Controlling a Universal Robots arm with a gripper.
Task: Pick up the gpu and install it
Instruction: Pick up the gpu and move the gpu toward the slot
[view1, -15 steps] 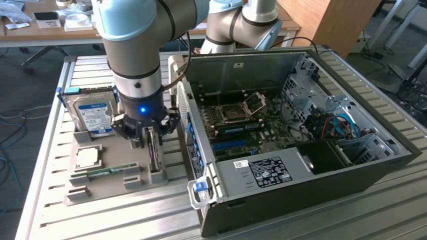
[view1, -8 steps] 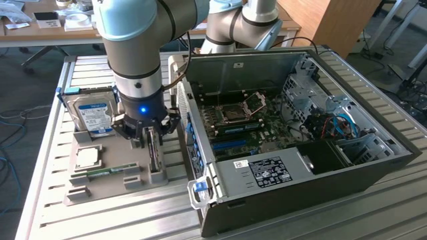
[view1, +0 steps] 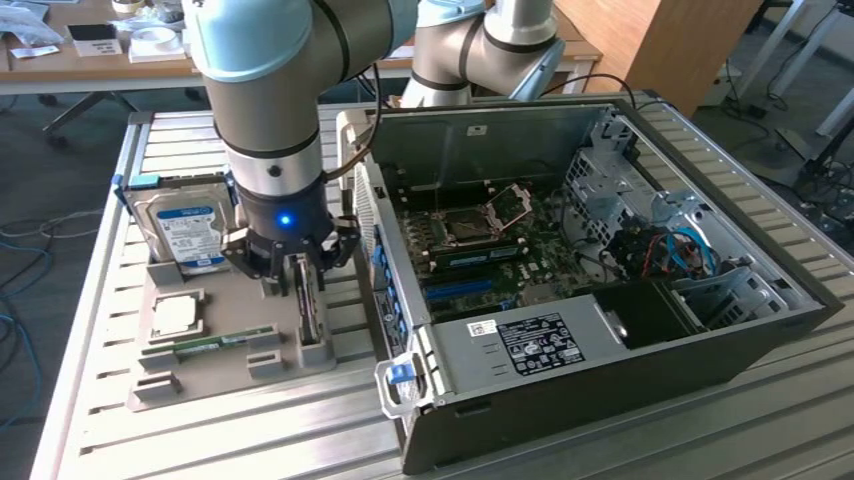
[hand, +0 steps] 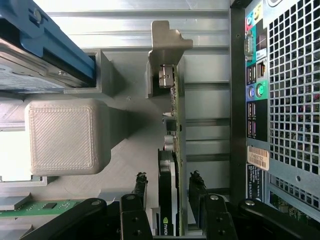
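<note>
Now gpu (hand: 166, 165) stands on edge, centred w/in open gripper (hand: 169, 182).

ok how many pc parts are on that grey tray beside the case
4: hard drive at the far end, cpu in the middle, ram stick beside it, gpu on edge nearest the case, under the gripper. The arm may hide others.
</note>
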